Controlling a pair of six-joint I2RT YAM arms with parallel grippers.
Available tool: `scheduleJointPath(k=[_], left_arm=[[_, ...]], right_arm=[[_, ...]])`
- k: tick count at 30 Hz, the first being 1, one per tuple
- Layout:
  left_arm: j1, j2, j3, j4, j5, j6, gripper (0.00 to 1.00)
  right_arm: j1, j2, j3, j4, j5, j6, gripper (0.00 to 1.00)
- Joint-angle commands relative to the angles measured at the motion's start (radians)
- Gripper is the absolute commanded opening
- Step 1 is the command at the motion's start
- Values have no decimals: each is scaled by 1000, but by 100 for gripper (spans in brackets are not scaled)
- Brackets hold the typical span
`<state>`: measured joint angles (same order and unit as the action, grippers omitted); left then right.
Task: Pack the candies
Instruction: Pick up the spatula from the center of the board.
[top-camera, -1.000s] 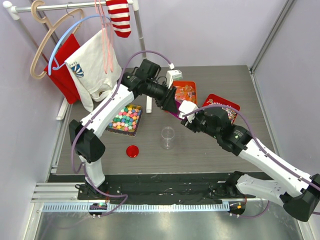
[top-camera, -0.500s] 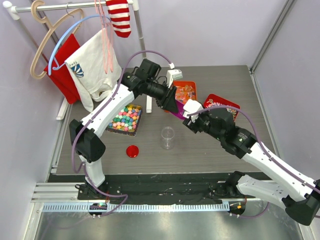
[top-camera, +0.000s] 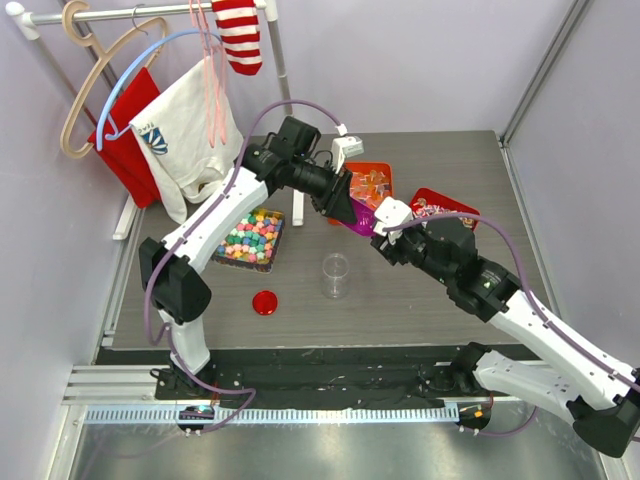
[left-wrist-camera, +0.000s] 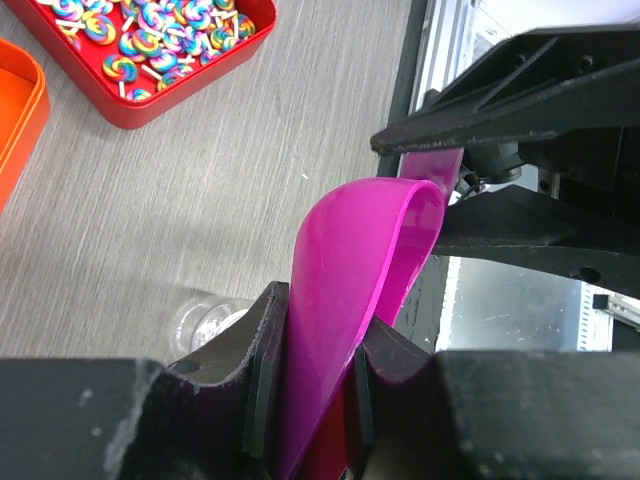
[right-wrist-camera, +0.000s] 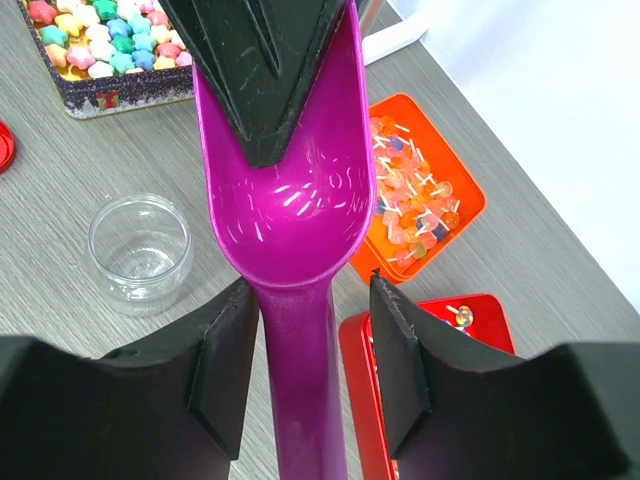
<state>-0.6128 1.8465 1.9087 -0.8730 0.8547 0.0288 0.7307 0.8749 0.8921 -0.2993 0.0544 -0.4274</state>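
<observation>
A clear, empty plastic jar (top-camera: 336, 275) stood upright near the middle of a grey wood-grain table (top-camera: 430, 300), with no lid on it. A round red lid (top-camera: 265, 302) lay flat on the table, left of the jar and slightly nearer the arm bases.

Just beyond the jar and above it, the two arms met over a magenta plastic scoop (right-wrist-camera: 290, 210), which was held in the air and had nothing in its bowl. The left gripper (left-wrist-camera: 312, 345) was clamped on the scoop's bowl, one finger pressed to each side. The right gripper (right-wrist-camera: 310, 290) faced it from the jar's right. Its fingers straddled the scoop's handle without closing on it, and a gap showed on at least one side.

The candies (top-camera: 252, 238), small pastel pieces in pink, yellow, green, blue and orange, filled a dark square tin (top-camera: 248, 267) beyond the jar to its left, well apart from the scoop.

Beyond the jar to its right sat an orange tin (right-wrist-camera: 445, 150) of wrapped sweets, and farther right a red tin (left-wrist-camera: 150, 112) of rainbow swirl lollipops.

Farthest from the jar, at the back left, a white T-shirt (top-camera: 190, 130) hung from a clothes rail.
</observation>
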Motion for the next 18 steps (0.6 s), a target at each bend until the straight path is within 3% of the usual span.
scheduleJointPath(k=[1, 5, 11, 18], left_arm=[[-1, 13, 0, 9, 21, -12, 0], [-1, 19, 0, 9, 24, -13, 0], [-1, 22, 4, 16, 30, -21, 0], [-1, 16, 0, 16, 32, -21, 0]], right_arm=[[-5, -1, 7, 144, 13, 50, 50], [-5, 10, 10, 164, 22, 59, 43], [-5, 30, 5, 186, 39, 59, 25], [-10, 45, -16, 213, 65, 61, 26]])
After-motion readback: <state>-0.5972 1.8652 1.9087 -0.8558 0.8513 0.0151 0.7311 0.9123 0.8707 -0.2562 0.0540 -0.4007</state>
